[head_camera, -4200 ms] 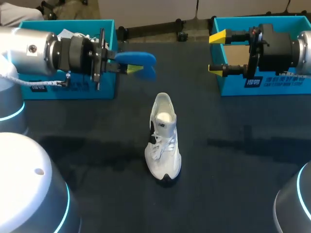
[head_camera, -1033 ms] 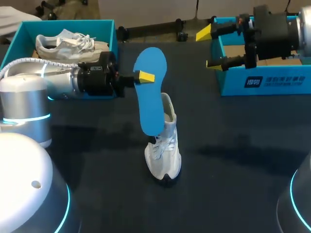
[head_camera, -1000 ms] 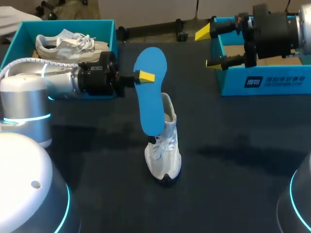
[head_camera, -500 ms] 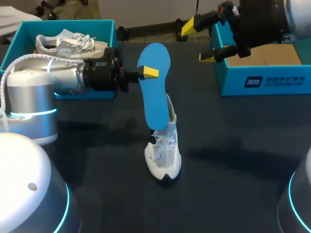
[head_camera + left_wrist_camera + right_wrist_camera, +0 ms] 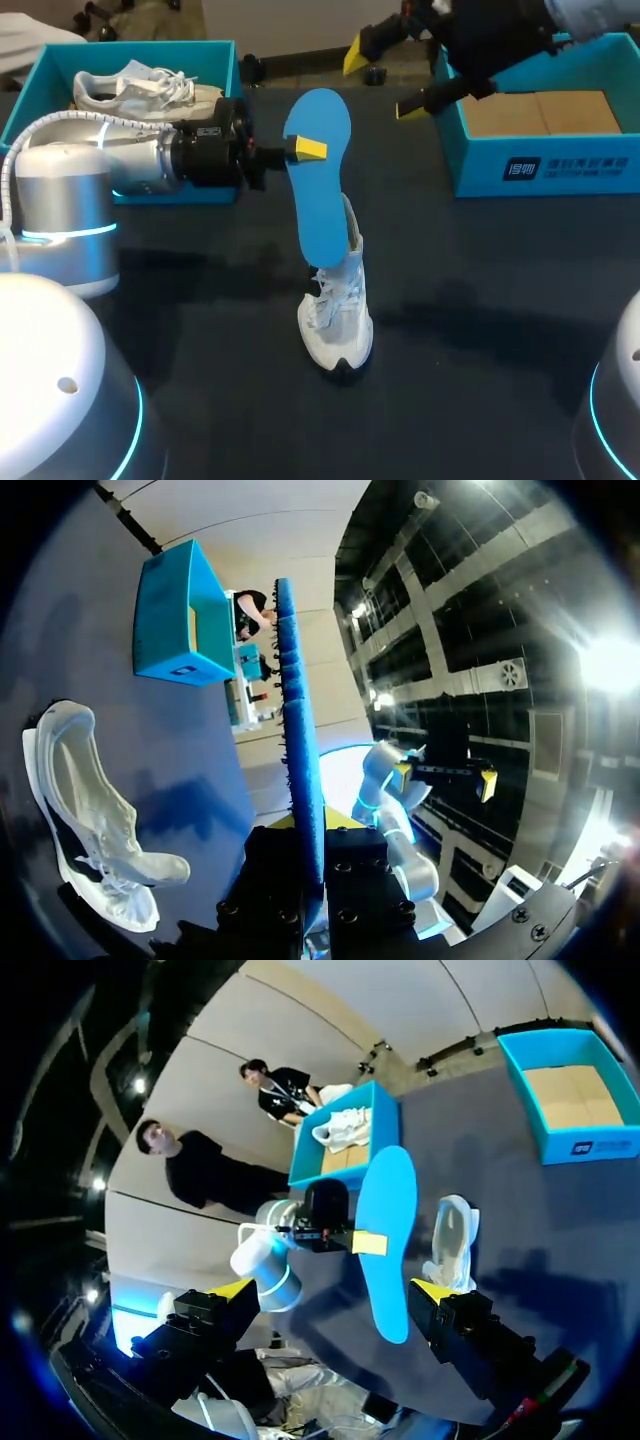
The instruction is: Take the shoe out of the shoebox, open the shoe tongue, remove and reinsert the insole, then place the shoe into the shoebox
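- One white shoe with a black toe sole stands on the dark table in the head view, toe toward the camera, laces loose.
- A blue insole is held in the air above it, its lower end in front of the heel opening in this view and covering most of that opening.
- The left gripper pinches the insole near its upper end. One yellow tip lies on the near face and the other is hidden behind.
- The right gripper hangs wide open and holds nothing, just beside the right box. Its arm is cut off at the edge.
- The left box holds a second shoe, and the left arm hides the box's front wall.
- In the left wrist view the insole shows edge-on, clamped between the two dark fingers of the left gripper, so its faces are hidden.
- The shoe lies beside it, showing its pale lining, and the right box is beyond.
- In the right wrist view the right gripper shows its yellow tips far apart.
- Ahead of them, the insole shows its full blue face, with the left gripper on it.
- The shoe stands to the right of the insole, with the left box and the right box farther off.
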Robot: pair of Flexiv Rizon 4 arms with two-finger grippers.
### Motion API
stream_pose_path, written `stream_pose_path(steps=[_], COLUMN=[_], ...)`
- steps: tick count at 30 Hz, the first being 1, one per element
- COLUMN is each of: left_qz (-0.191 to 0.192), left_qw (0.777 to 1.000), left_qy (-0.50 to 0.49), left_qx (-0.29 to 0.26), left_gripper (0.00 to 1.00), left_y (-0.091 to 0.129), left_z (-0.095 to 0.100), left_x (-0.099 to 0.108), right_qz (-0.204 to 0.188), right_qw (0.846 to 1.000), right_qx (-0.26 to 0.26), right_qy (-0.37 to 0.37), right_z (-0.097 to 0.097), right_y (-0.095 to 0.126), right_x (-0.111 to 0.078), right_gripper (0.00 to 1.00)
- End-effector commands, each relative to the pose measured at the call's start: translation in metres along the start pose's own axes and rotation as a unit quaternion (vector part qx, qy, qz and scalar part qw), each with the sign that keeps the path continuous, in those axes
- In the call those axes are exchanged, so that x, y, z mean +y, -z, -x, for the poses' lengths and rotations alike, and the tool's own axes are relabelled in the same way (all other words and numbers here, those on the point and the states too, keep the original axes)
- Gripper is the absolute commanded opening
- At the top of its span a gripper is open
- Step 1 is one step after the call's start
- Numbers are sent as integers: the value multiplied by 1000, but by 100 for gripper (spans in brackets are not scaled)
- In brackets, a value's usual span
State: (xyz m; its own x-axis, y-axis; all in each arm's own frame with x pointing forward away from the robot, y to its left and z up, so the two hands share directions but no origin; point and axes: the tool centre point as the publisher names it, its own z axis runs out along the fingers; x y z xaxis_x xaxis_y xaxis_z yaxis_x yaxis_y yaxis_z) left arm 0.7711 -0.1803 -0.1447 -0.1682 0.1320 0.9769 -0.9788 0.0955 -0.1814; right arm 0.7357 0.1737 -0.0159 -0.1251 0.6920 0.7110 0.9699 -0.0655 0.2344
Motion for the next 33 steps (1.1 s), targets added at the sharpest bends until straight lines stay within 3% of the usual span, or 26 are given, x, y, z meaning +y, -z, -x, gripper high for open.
stream_pose_path(steps=[1, 15, 24, 33], left_qz=[-1, -1, -1, -1], left_qw=[1000, 1000, 1000, 1000], left_qy=[-1, -1, -1, -1], left_qx=[0, 0, 0, 0], left_gripper=[0, 0, 0, 0], left_y=[0, 0, 0, 0], left_z=[0, 0, 0, 0], left_x=[1, 1, 1, 1], right_qz=[-16, 0, 8, 5], right_qw=[995, 977, 954, 944], right_qx=[-98, -214, -299, -328], right_qy=[6, 21, 28, 35], right_z=[-11, -16, -12, -10], right_y=[-9, -13, -37, -45], right_x=[12, 13, 11, 8], right_gripper=[100, 100, 100, 100])
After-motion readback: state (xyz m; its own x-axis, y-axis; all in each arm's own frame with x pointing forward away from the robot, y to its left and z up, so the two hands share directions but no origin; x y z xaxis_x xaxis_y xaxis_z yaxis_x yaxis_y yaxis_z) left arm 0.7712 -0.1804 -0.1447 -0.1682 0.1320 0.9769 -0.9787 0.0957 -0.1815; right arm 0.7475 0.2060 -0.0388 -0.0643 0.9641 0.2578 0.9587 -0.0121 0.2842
